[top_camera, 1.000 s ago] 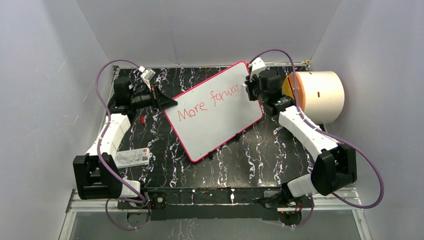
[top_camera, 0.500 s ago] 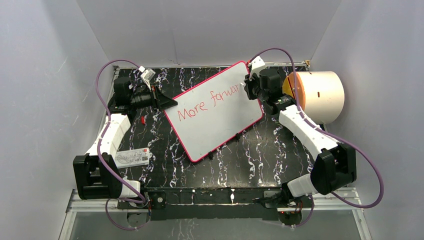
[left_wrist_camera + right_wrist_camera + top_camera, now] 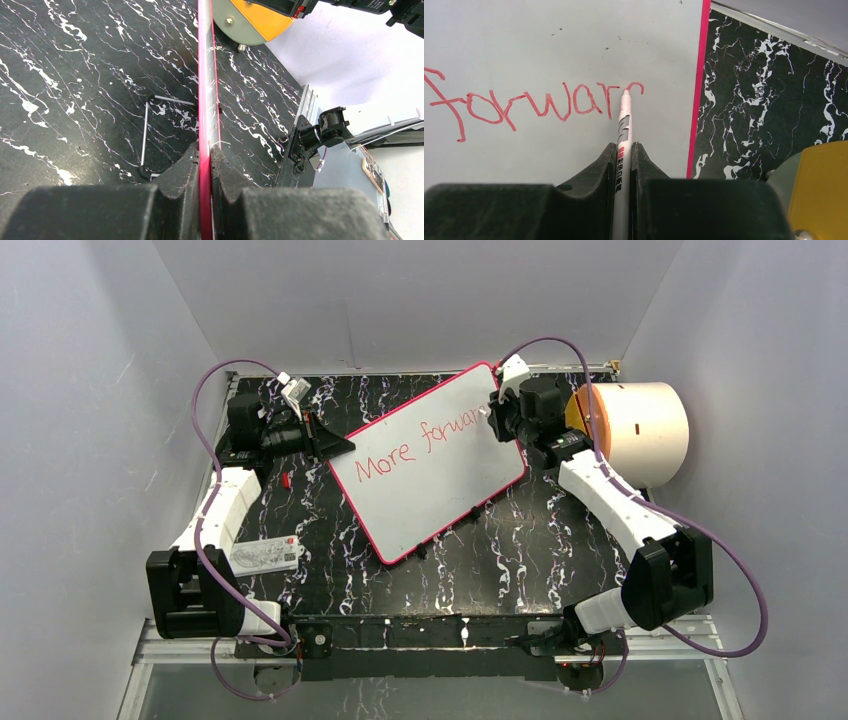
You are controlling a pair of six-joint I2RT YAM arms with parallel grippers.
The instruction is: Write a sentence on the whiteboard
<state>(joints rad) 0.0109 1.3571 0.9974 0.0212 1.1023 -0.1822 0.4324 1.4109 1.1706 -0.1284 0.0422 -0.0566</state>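
The whiteboard (image 3: 430, 495) lies slanted on the black marbled table, its red-pink rim (image 3: 204, 75) edge-on in the left wrist view. My left gripper (image 3: 338, 445) (image 3: 204, 150) is shut on the board's left edge. The sentence (image 3: 420, 443) reads "More forwar" in red, with a short curved stroke begun after the last letter (image 3: 539, 102). My right gripper (image 3: 494, 420) (image 3: 623, 146) is shut on a white marker (image 3: 624, 120). The marker's tip touches the whiteboard (image 3: 549, 40) at that stroke, near the right rim.
A cream cylinder with an orange face (image 3: 640, 430) stands just right of the right gripper. A small white printed card (image 3: 266, 554) lies by the left arm, and a small red item (image 3: 286, 479) lies beside the board. A thin wire stand (image 3: 145, 130) lies under the board.
The marker has added a short curved stroke after "forwar", and the right gripper shifted slightly. The left arm and the board have not moved.
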